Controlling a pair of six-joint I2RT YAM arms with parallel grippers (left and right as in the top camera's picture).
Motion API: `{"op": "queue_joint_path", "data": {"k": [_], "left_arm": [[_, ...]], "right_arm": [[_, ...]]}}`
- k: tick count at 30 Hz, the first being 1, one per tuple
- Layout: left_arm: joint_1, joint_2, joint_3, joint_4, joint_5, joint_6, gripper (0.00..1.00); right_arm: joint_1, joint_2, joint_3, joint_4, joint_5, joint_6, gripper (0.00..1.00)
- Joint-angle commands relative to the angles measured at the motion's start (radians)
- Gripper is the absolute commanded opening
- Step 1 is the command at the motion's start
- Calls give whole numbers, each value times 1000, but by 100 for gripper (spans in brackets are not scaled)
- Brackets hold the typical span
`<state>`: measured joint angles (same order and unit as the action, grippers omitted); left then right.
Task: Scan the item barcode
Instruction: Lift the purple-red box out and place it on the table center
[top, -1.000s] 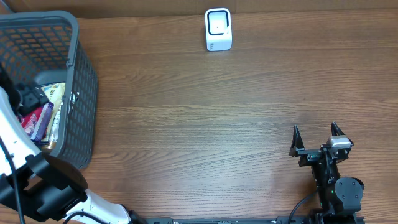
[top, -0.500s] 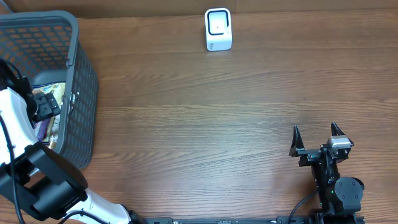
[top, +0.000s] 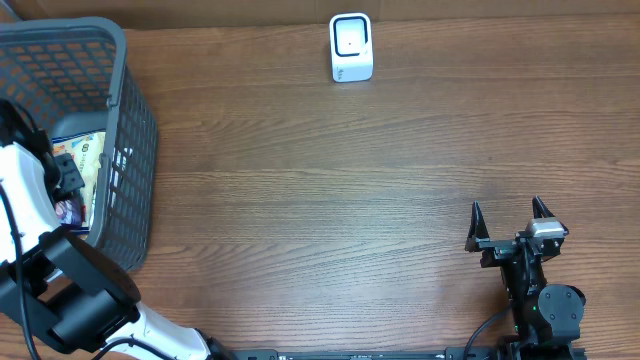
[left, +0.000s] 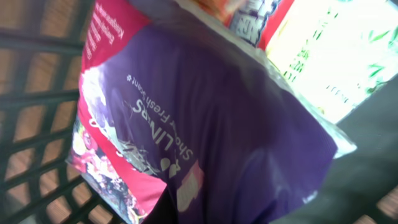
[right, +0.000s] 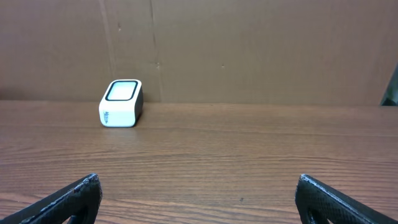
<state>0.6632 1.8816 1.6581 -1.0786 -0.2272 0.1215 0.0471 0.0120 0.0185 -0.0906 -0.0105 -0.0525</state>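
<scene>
Purple pouch (left: 205, 124) down in the grey mesh basket (top: 135, 150), pinched, seemingly at its lower edge, by the closed left gripper (top: 70, 185). Lift straight up clear of the basket wall, then present barcode-first to the white scanner (top: 351, 47); leave the wide-open right gripper (top: 508, 210) parked.

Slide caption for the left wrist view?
Left wrist close-up: a purple pouch fills the frame inside the grey basket, with a yellow packet beside it.

Plain brown wood-grain table (top: 300, 200). Sitting on it are a dark grey mesh basket (top: 130, 170) over at the left edge and a small white scanner box (top: 351, 47) at the far side, well apart.
</scene>
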Motion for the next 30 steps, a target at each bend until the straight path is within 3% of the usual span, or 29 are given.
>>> {"op": "queue_joint_path", "data": {"k": [1, 6, 9, 14, 17, 24, 30], "left_arm": [[4, 1, 190, -55, 18, -124, 4], [4, 1, 470, -172, 134, -189, 4], [4, -1, 634, -227, 303, -190, 4], [-20, -30, 849, -245, 758, -190, 4], [-76, -55, 914, -246, 872, -190, 4], [-357, -93, 920, -349, 849, -189, 4], [-745, 13, 822, -547, 583, -190, 4]], "right_arm": [[-3, -9, -10, 6, 10, -1, 100], [-3, -9, -10, 6, 10, -1, 100], [-3, -9, -10, 6, 10, -1, 100], [-3, -9, -10, 6, 10, -1, 100], [-3, -9, -10, 6, 10, -1, 100], [-3, -9, -10, 6, 10, -1, 100], [-3, -9, -10, 6, 10, -1, 100]]}}
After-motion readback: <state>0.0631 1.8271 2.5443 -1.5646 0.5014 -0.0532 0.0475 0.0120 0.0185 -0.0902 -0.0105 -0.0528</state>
